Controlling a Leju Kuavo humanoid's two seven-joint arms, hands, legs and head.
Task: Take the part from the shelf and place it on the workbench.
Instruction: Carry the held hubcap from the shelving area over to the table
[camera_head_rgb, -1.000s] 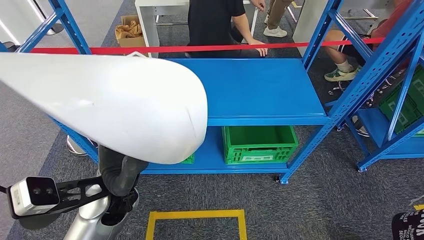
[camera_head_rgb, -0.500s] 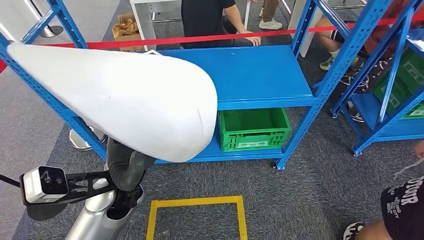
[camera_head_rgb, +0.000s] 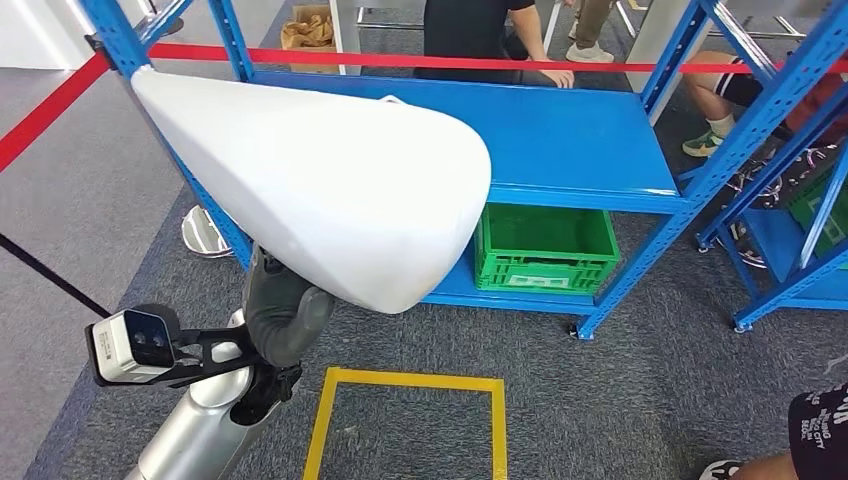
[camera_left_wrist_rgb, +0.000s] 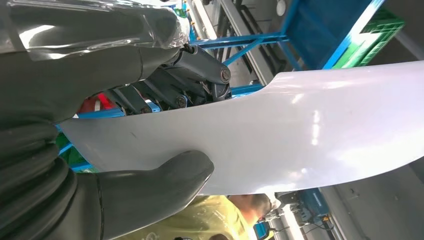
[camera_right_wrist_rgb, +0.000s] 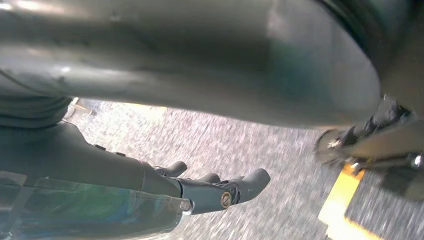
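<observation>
The blue steel shelf rack (camera_head_rgb: 600, 150) stands ahead on grey carpet (camera_head_rgb: 620, 400), its middle board bare, a green crate (camera_head_rgb: 545, 250) on the bottom board at the right end. A red barrier tape (camera_head_rgb: 400, 62) runs across behind the rack, and people stand and sit behind it. In front of the rack's left half the white curved panel (camera_head_rgb: 320, 190) is held in the air, clear of the boards, its rounded end toward the crate. The left hand (camera_head_rgb: 285, 315) grips it from underneath at its near edge; the left wrist view shows the thumb (camera_left_wrist_rgb: 150, 185) pressed on one face of the panel and the dark fingers (camera_left_wrist_rgb: 185, 95) on the other. A yellow floor square (camera_head_rgb: 410, 420) lies below. The right hand (camera_right_wrist_rgb: 200, 192) hangs over the carpet, fingers loosely extended, holding nothing.
</observation>
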